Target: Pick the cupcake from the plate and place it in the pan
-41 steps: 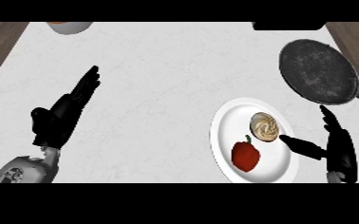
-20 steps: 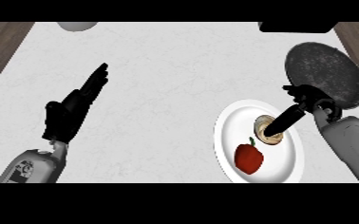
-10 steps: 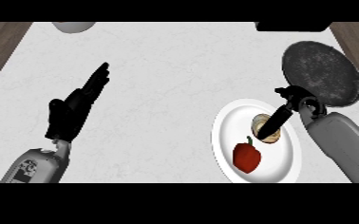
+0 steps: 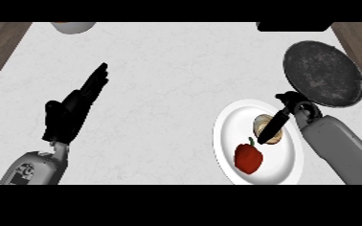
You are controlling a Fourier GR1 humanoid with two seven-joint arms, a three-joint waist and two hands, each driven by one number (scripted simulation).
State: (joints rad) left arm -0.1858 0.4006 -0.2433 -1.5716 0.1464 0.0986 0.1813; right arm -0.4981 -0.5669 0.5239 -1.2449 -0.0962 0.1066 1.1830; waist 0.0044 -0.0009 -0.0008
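No brand, label or writing can be read on any item in the head view. The right hand (image 4: 279,119) sits over the far edge of the white plate (image 4: 230,143), its fingers pointing down onto the cupcake (image 4: 267,127) and partly covering it; whether they are closed round the cupcake cannot be told. The cupcake is still on the plate, directly under the fingertips. A red pepper (image 4: 248,158) lies on the same plate, just below and to the inner side of the hand, apart from the cupcake. The dark pan (image 4: 322,73) lies just beyond the right hand, close to the plate's far rim. The left hand (image 4: 74,110) rests open well to the left, fingers straight and pointing away from the robot. A pale bowl (image 4: 73,27) shows at the far edge beyond the left hand. Compared with half a second ago, the right hand's fingers have lowered slightly onto the cupcake; the left hand, plate, pepper and pan are unchanged.
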